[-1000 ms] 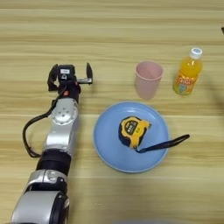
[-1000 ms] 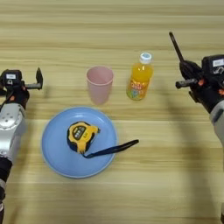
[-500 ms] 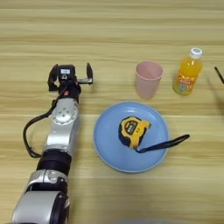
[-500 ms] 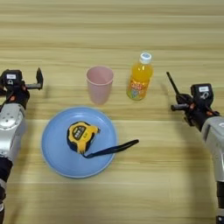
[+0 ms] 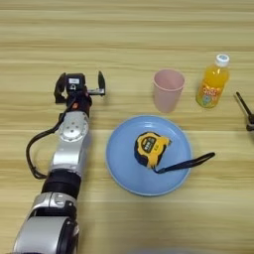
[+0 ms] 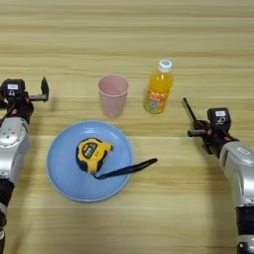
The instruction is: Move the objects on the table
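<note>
On the desk [image 6: 149, 30], right of centre, the orange-juice bottle [image 6: 158, 88] stands upright, long axis vertical, white cap up. It sits just right of a pink cup [image 6: 113, 95], not touching it.

Tape measure [image 6: 91, 155] lies on a blue plate [image 6: 62, 173] at centre front; its black wrist strap [image 6: 130, 168] trails to the right, over the plate rim and onto the wood.

Right gripper [image 6: 198, 124] is low over the desk, right of and nearer than the bottle, apart from it. One thin black finger points up-left toward the bottle's base. How far the fingers are open: cannot tell. No sign that they hold anything.

Left gripper [image 5: 82, 86] rests at the far left, level with the cup; fingers [image 5: 101, 80] spread wide, empty. Well apart from both objects.

Key relation: bottle lies up-left of the right fingers, and the right arm is clearly the nearer one. Judgement: a bottle grasp would come from the right side, across the upright body. The tape measure sits between the arms, somewhat nearer the left arm's reach.
</note>
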Tool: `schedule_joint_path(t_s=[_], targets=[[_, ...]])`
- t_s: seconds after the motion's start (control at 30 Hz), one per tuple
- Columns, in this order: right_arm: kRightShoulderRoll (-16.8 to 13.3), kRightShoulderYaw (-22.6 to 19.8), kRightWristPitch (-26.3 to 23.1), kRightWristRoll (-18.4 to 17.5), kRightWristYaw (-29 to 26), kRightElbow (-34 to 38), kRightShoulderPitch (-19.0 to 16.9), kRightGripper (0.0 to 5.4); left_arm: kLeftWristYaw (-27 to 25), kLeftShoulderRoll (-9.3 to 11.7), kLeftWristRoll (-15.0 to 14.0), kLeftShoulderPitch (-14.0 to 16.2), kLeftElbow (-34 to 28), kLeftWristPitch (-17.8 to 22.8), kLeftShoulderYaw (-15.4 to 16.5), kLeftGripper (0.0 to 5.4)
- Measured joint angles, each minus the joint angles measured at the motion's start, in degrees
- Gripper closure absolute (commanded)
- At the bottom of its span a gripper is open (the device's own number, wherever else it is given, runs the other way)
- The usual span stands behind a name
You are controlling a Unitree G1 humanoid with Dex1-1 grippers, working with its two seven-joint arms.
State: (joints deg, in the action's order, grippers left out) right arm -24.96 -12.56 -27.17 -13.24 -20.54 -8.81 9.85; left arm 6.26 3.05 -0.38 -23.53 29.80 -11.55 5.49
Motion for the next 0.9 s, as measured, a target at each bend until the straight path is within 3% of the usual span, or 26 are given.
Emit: schedule_joint_path(t_s=[0.5,0.73,0.9], targets=[[0.82,0.54,1.22,-0.21,0.11,2.38,0.05,3.06,0.0,0.0,0.0,0.0,0.0,0.0,0.0,0.0],[3.06,-1.32,8.07,-0.13,3.21,0.92,2.75,2.25,0.0,0.0,0.0,0.0,-0.01,-0.01,-0.01,0.0],[5.32,-2.71,16.12,-0.16,5.23,-4.65,5.52,1.73,-0.16,0.0,0.22,0.03,-0.68,-0.21,-0.4,0.0]])
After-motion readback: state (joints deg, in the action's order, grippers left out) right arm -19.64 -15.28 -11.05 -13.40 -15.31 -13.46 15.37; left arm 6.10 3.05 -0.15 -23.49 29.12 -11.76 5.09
